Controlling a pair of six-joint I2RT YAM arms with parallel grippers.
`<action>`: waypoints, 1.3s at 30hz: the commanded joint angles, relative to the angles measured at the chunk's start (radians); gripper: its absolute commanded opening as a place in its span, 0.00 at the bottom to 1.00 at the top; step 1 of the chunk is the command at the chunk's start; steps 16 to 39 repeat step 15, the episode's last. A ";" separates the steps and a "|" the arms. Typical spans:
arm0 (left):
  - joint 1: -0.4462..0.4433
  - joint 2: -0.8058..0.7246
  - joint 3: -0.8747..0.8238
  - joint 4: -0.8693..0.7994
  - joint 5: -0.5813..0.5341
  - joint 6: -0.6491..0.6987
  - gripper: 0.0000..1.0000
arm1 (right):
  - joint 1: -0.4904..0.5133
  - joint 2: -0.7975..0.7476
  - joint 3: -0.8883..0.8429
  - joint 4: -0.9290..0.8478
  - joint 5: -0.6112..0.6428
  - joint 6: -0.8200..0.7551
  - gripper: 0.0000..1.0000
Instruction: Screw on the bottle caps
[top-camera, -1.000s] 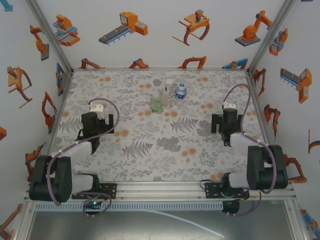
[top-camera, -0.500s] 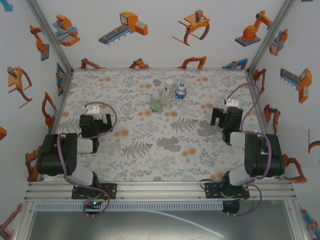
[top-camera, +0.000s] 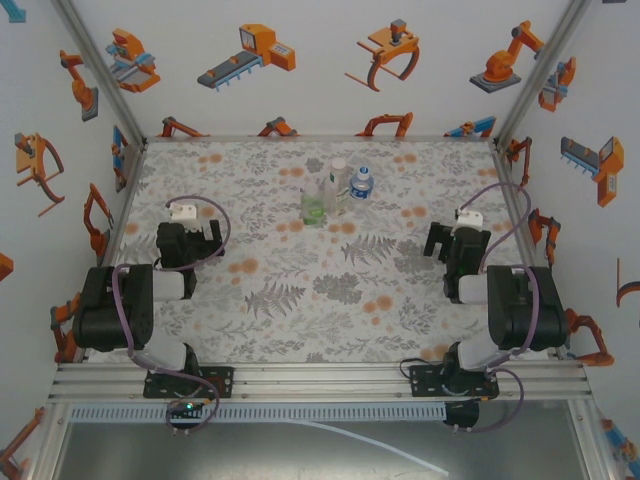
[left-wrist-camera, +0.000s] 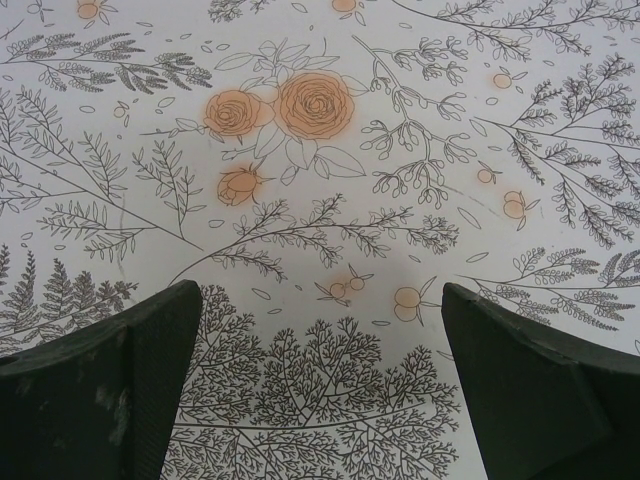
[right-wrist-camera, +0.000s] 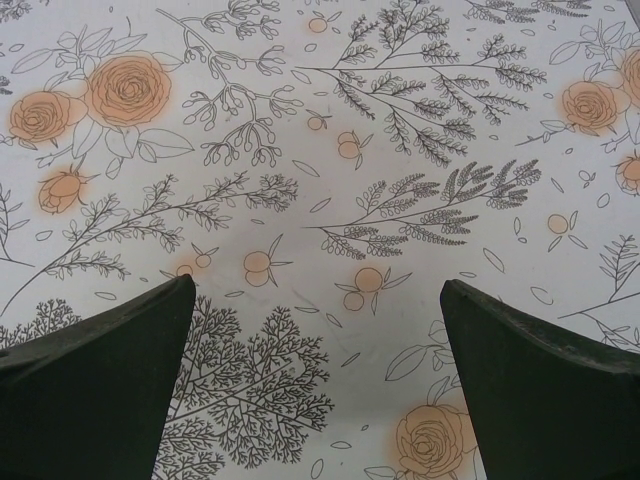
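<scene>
Looking down from above, the three bottles (top-camera: 337, 190) stand bunched together near the far middle of the flowered counter (top-camera: 300, 310), the green-labelled one (top-camera: 314, 206) nearest and the blue-labelled one (top-camera: 362, 184) at the right. The left end effector (top-camera: 188, 240) and the right end effector (top-camera: 458, 242) sit well apart from them, each out toward its own side edge. The wrist cameras show what the overhead cannot: the left's dark fingers (left-wrist-camera: 100, 390) and the right's fingers (right-wrist-camera: 540, 380) are spread wide over the printed counter, gripping nothing.
</scene>
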 joint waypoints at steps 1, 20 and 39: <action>0.004 -0.006 0.016 0.004 0.017 -0.017 0.97 | -0.007 0.005 0.022 0.064 0.007 0.015 0.99; 0.004 -0.006 0.016 0.003 0.018 -0.017 0.97 | -0.007 0.006 0.040 0.032 -0.045 -0.007 0.99; 0.004 -0.006 0.016 0.003 0.018 -0.017 0.97 | -0.007 0.006 0.040 0.032 -0.045 -0.007 0.99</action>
